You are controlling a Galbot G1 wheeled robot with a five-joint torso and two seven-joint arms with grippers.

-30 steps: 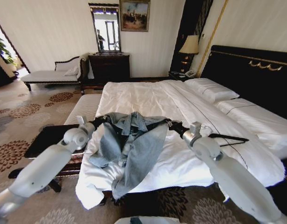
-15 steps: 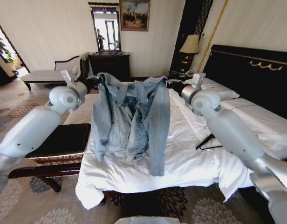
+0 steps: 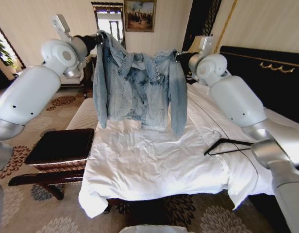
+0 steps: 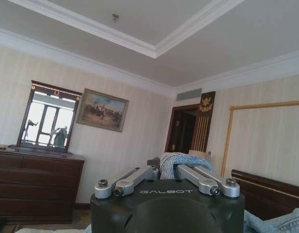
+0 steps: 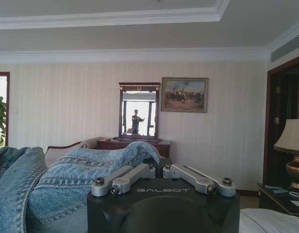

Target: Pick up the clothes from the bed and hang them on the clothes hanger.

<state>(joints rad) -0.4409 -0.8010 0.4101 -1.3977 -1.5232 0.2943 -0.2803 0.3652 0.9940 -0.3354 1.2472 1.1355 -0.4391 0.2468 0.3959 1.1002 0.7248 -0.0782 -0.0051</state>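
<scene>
Glossy white arms, dark grippers

Rounded white shells with grey elbow joints; left gripper [image 4: 167,171] and right gripper [image 5: 160,167] have black housings lettered GALBOT, silver linkage bars, small screws.

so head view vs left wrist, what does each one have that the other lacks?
Head view alone: the whole denim jacket hanging spread between the left gripper and the right gripper, the bed beneath it, and the black hanger lying on the sheet. Left wrist alone: close-up of the left gripper's fingers pinching a denim fold, plus the ceiling. Both: jacket, mirror, painting.
</scene>
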